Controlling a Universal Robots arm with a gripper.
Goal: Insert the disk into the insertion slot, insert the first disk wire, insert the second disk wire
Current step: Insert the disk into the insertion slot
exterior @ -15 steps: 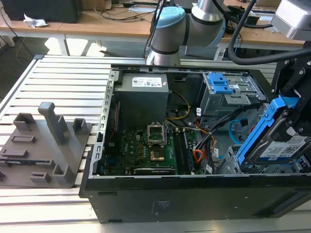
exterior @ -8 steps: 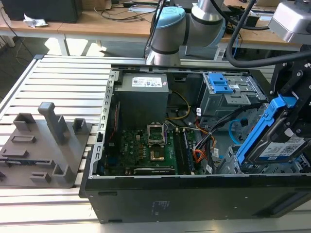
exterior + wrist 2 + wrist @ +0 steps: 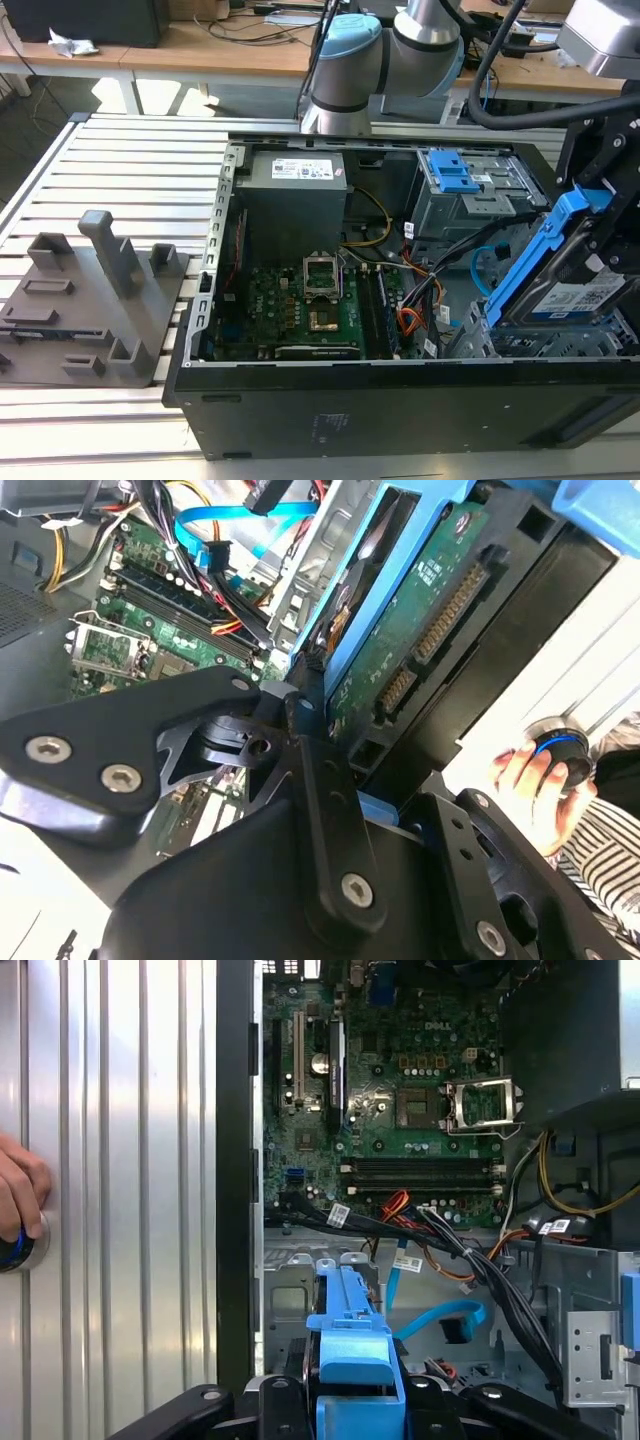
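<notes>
The robot's black hand [image 3: 598, 236] clamps the blue-framed grey metal hard drive [image 3: 577, 296], tilted over the grey perforated drive cage [image 3: 556, 346]

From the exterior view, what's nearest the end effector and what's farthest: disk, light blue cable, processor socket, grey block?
1. Disk, held in the end effector, exterior view's right.
2. Light blue cable, inside the case.
3. Processor socket, mid-case.
4. Grey block, exterior view's far left.
</notes>
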